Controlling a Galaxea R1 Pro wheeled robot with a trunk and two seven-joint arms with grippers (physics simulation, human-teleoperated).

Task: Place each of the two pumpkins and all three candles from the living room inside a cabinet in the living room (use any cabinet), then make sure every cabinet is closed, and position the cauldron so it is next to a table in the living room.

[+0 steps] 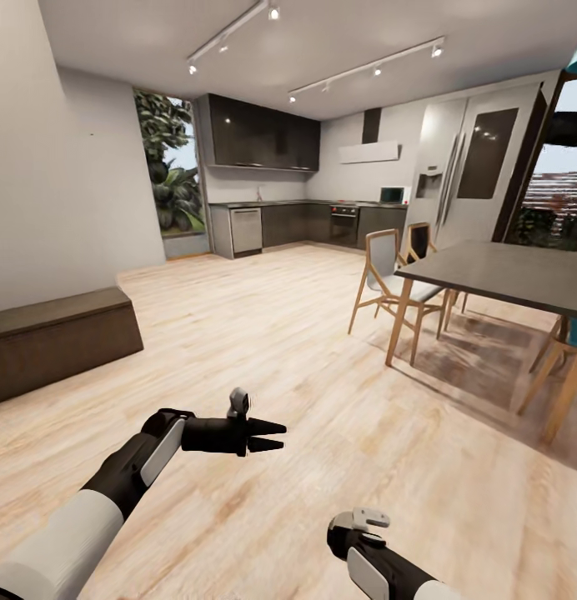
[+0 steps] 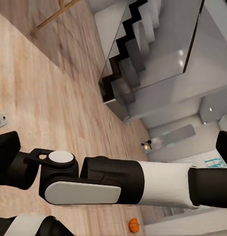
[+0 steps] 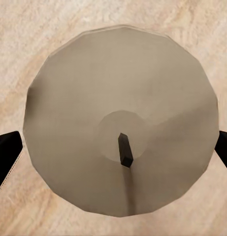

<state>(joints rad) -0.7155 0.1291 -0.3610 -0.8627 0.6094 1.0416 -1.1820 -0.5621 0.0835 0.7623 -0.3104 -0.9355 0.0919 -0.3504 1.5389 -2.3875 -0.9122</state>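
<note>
A cream-white candle [image 3: 118, 123] with a dark wick sits between the fingers of my right gripper [image 3: 118, 152], which is shut on it above the wood floor. In the head view that arm's wrist [image 1: 359, 525] hangs low at the front, pointing down. My left gripper [image 1: 273, 437] is held out level over the floor, open and holding nothing. One orange pumpkin [image 2: 134, 224] lies on the floor past my right forearm [image 2: 143, 182]. The low dark brown cabinet [image 1: 63, 337] stands against the left wall, its fronts shut. The cauldron is out of view.
A dark dining table [image 1: 505, 279] with wooden chairs [image 1: 388, 283] stands to the right. The kitchen counter [image 1: 305, 221] runs along the far wall. A staircase [image 2: 128, 64] shows in the left wrist view, with a small dark object [image 2: 146, 145] beyond it, too small to identify.
</note>
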